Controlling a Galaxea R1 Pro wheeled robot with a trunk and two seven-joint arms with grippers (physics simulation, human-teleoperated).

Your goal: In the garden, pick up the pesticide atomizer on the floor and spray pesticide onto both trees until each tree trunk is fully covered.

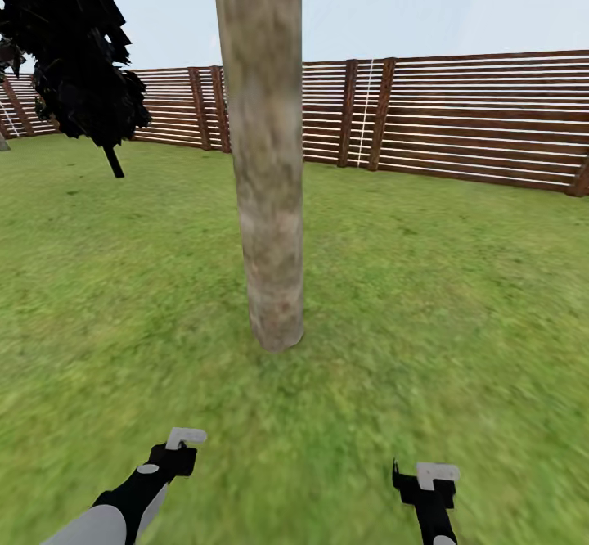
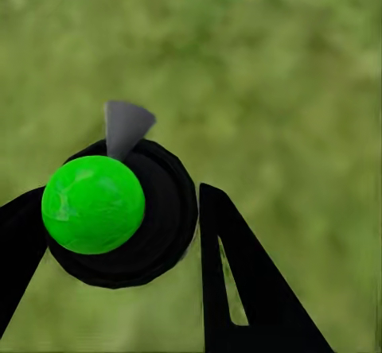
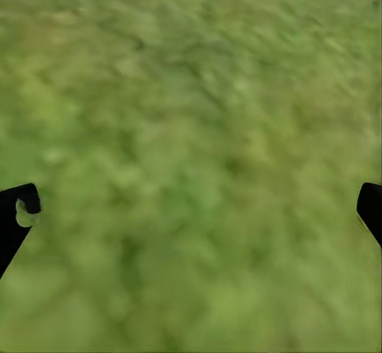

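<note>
Head view: a thick, mottled grey-tan tree trunk (image 1: 267, 160) rises upright from the blurry green grass floor (image 1: 442, 299) straight ahead of the robot, its long axis vertical with a slight lean, its base planted in the turf and its top cut off by the upper edge, so no crown can be seen. Behind it runs a brown horizontal-slat wooden fence (image 1: 474, 119), and off to the left stands a black, ragged-leaved tree (image 1: 74, 46) on a thin dark stem.

Low in this view, the left pincer (image 1: 185, 439) and the right pincer (image 1: 436, 473) hover over the grass, well apart from each other and from the trunk; only their pale tips and black mounts are clear.

In the left wrist view, the left pincer pinches a black round-bodied atomizer with a bright green ball-shaped cap (image 2: 93, 203). One black finger (image 2: 239, 281) lies against its body, the other is cut off at the edge. A small grey cone-shaped nozzle (image 2: 125, 126) sticks out past the green cap, pointing away from the camera over the grass; its edges are crisp.

In the right wrist view, the right pincer (image 3: 191, 214) is spread wide, nothing between its black fingertips (image 3: 16, 218) but turf.
</note>
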